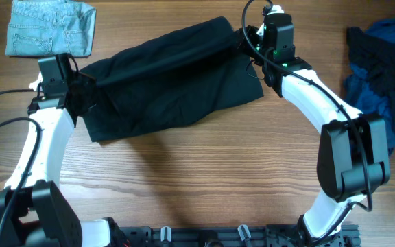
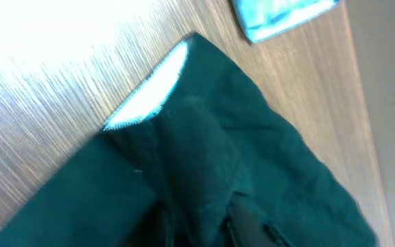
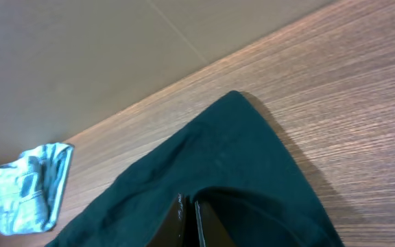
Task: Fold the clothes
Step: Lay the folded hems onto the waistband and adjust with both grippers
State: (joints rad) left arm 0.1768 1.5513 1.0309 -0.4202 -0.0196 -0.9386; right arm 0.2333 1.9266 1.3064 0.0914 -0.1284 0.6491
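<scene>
— Where are the shorts?
— From overhead, the black shorts (image 1: 177,82) lie spread across the middle of the table (image 1: 204,178), slanting from 9 o'clock up to 1 o'clock. My right pincer (image 1: 247,40) is at their 1 o'clock corner, with its jaws pressed together on a fold of the cloth.
— And your left?
— My left pincer (image 1: 82,90) sits over the 9 o'clock end. Its own camera is blurred. The dark fingers (image 2: 252,230) are cut off at 6 o'clock and merge with the black cloth, so I cannot tell whether they grip. Pale lining (image 2: 149,89) shows at a turned edge.
— Anything else?
— A light-blue denim garment (image 1: 50,27) at 10 o'clock, and a heap of blue fabric (image 1: 382,68) at 3 o'clock, cut by the frame.
</scene>
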